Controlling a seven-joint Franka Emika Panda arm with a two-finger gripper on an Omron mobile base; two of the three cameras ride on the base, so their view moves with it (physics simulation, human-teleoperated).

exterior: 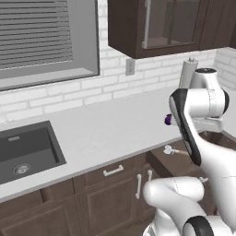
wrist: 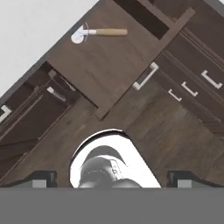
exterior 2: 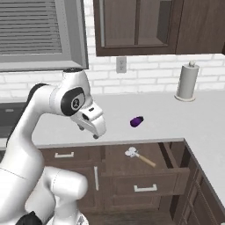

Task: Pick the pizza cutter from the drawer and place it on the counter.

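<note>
Dark wood surrounds the cutter [exterior 2: 139,157], which lies flat in the open drawer [exterior 2: 119,163], wheel toward the table [exterior 2: 176,115] and handle angled away. The hand [exterior 2: 89,131] hangs well above the drawer's left side, and its fingertips [wrist: 40,179] sit wide apart (nothing between them). Best to drop straight over the slim handle, jaws across it. A purple object [exterior 2: 136,121] rests farther back.

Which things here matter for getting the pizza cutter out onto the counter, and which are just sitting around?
For the job: pizza cutter, lying in the open drawer; counter; gripper.

Just lying about: purple object, paper towel roll, sink.
</note>
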